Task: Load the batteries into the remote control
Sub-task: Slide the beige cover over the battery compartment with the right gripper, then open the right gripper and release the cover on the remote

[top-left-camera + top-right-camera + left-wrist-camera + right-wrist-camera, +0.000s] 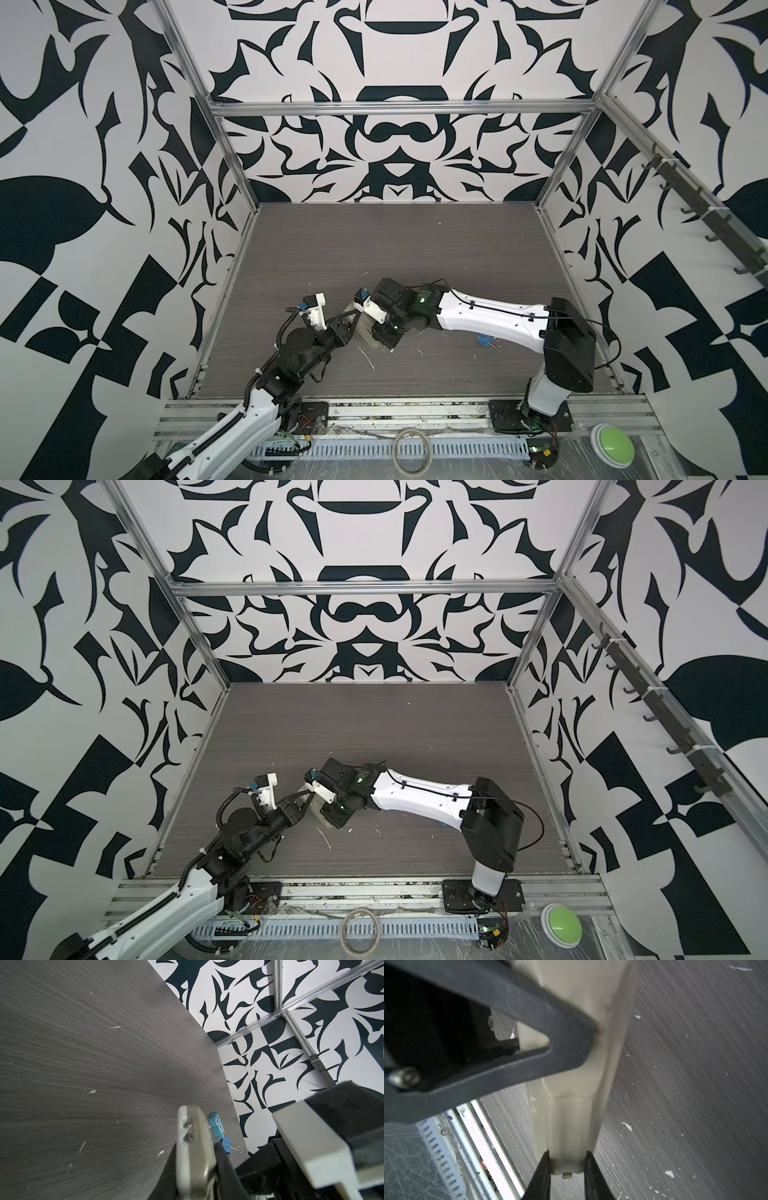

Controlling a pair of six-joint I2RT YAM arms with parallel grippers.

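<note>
Remote: you have the remote control (571,1122) between the two arms, near the front edge of the table (415,249) and a little left of its middle. It looks raised off the surface, with its plain beige back towards the right wrist camera.
Long axis: in both top views it runs roughly front to back, slightly slanted. The right arm meets it end-on, and the left arm comes in across it.
Left gripper: your left gripper (195,1145) is clamped tight on the remote's broad front and back faces, partway along its length.
Right gripper: your right gripper (568,1154) is narrow, with a fingertip (545,1163) on each side of the cover panel at the end with the latch.
Cover: the cover (571,1126) looks seated, with its seam closed.
Batteries: none show in any view, so you cannot tell where they are.
Coming move: probably a release and a fresh grip by the right gripper while the left side braces. Any sideways pull could twist the remote in the left grip.
Clutter: the blue owl (217,1124) and binder clip (226,1146) lie close together, to the right.
</note>
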